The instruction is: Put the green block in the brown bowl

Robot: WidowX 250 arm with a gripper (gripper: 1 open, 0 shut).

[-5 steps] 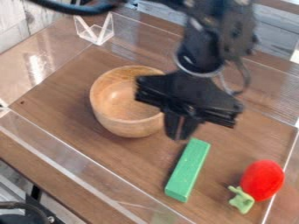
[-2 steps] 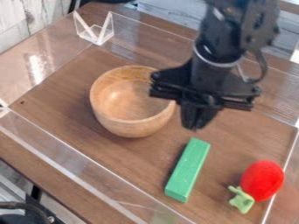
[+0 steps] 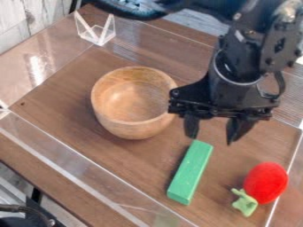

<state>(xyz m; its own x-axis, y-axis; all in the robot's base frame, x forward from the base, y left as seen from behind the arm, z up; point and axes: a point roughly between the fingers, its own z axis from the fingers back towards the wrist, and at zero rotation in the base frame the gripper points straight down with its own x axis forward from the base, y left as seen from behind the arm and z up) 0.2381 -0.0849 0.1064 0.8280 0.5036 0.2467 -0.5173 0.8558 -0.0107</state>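
One green block is lying flat on the wooden tabletop in the lower centre of the frame, its long axis running from upper right to lower left, untouched and well outside the bowl. Directly above its upper end, the gripper is hanging with its two dark fingers pointing down and standing apart, grasping nothing; the fingertips appear to be just clear of the block, though whether they are straddling it squarely cannot be told from this view. One brown bowl, round, wooden and empty, is sitting to the upper left of the block, near it but apart. One red toy with a pale green stem is resting at the lower right, close beside the block. One clear plastic stand is sitting in the upper left corner.

Likely hazards: the fingers are lining up near the bar's end rather than its middle, so a grip there is liable to let the long block swing or slip when lifted. The block is roughly as long as the bowl's opening, so a tilted release risks leaving it propped on the rim. A descent drifting right risks nudging the red toy.
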